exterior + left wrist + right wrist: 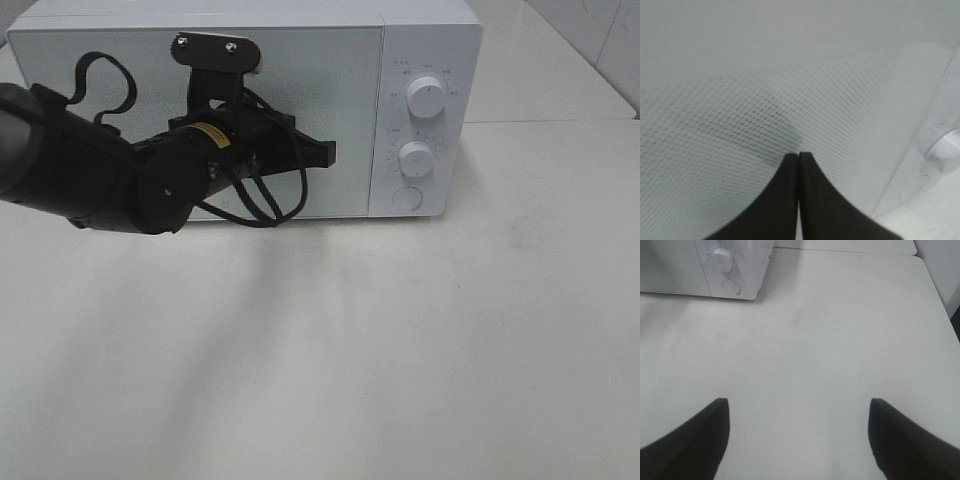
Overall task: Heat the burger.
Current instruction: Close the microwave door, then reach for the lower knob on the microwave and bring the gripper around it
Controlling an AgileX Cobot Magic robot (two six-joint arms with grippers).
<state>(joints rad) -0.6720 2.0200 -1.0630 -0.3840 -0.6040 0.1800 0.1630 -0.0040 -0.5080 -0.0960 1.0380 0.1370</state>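
Left side: I am seeing the left hand (pixel 325 152) closed, both fingers (pixel 785 200) pressing flat together with nothing between them. The tips are pointing at the door (pixel 300 90) near its right edge; I cannot tell whether they are touching it.
Right side: I am reading the right hand (pixel 798 401) as open, with its fingers spread wide and gripping nothing. It is hanging over bare tabletop (pixel 830 340), and the microwave's control corner is showing beyond it.
Appliance: the white microwave (pixel 440 30) is sitting at the back of the tabletop with its door shut. The door's dotted mesh is filling the left wrist view.
Controls: the upper knob (pixel 427 98), lower knob (pixel 415 157) and round button (pixel 407 198) are lining up down the right panel, near the left hand's tips.
Burger: I am not finding it in any view, so I cannot tell its place.
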